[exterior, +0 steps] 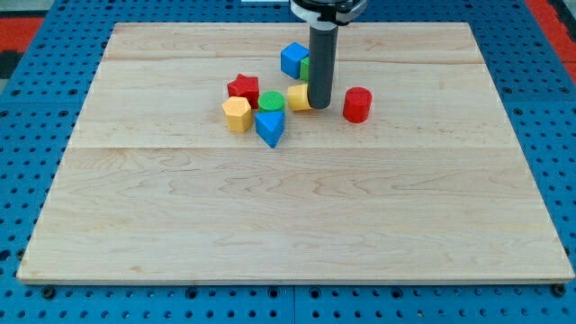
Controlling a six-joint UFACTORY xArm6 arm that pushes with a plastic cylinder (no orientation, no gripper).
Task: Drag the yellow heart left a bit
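Note:
The yellow heart (298,98) lies on the wooden board, partly hidden behind my rod. My tip (321,108) rests on the board just at the heart's right side, touching or nearly touching it. A green round block (272,101) sits directly to the heart's left. A green block (306,67) peeks out behind the rod above the heart; its shape is hidden.
A blue cube (293,59) stands above the heart. A red star (243,88), a yellow hexagon (237,114) and a blue triangular block (269,127) cluster to the left. A red cylinder (356,104) stands right of my tip. The wooden board (297,216) lies on a blue pegboard.

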